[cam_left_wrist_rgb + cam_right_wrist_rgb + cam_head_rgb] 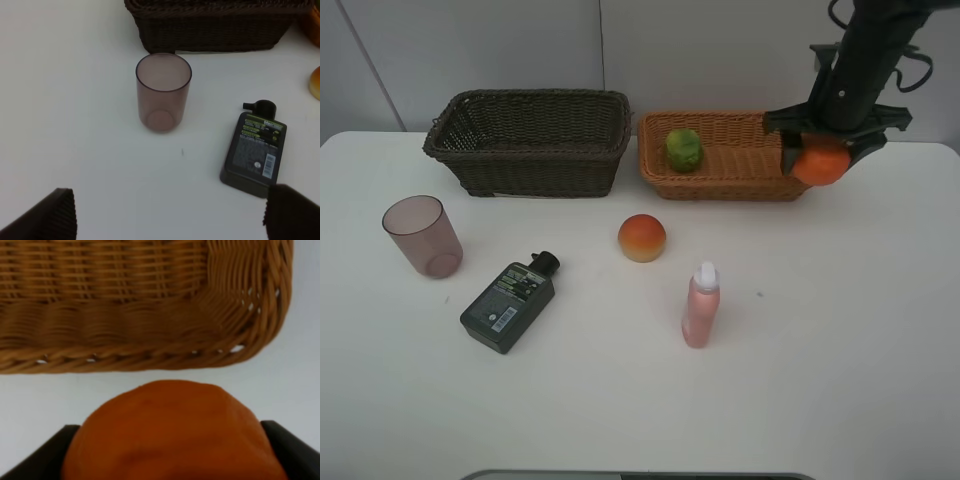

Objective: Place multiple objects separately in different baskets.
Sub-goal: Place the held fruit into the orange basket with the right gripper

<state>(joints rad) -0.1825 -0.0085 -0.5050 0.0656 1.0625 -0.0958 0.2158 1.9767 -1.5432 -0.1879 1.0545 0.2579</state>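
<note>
Right gripper [821, 152], half-closed on the round orange fruit [820, 166], is holding it aloft toward the white table's [880, 300] far right corner, seemingly for the shallow orange-tan wicker basket [720, 186].

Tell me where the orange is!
Right side of the high view: the orange sits in the right gripper, near the right end of the tan basket.

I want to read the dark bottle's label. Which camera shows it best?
The left wrist view: the dark bottle lies close and nearly whole, label facing up. The exterior high view shows it smaller; the right wrist view shows none of it.
</note>
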